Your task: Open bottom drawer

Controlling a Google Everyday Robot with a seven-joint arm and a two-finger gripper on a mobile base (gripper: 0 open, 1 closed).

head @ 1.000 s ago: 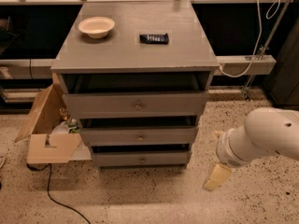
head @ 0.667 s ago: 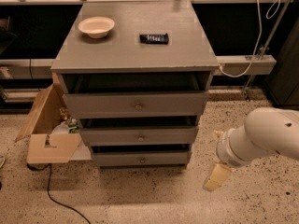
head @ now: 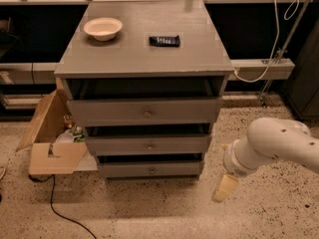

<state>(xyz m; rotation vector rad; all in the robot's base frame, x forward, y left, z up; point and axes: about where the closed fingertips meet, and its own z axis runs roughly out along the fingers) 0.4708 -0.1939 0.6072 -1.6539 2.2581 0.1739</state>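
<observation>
**The arm has moved in the last second: gripper [head: 225,187] low and to the right of the drawers**

Arm and gripper sit a little lower than in the earlier frames; all three drawer fronts sit where they were.

At the far left an open cardboard box [head: 50,151] stands on the speckled floor [head: 149,213], pressed against the left side of the grey table [head: 144,59]. A dark cable [head: 62,213] trails over the floor below the box.

On the table top a pale bowl [head: 102,28] rests toward the left. A small black object [head: 165,41] lies near the middle, well apart from the bowl.

Three grey drawers are stacked under the top. The bottom drawer [head: 124,170] is the lowest, just above the floor. Its long axis runs level from left to right across the view, and its flat front faces the camera. One small round knob [head: 152,171] sits at the centre of the front, and a dark strip shows above the front's upper edge.

To the right of that drawer, clear of the table, the gripper points down toward the floor from the end of the white arm [head: 279,143]. The arm reaches in from the right edge. The gripper touches neither the knob nor the drawer, and it is open.

A white cable [head: 273,29] hangs at the upper right.
</observation>
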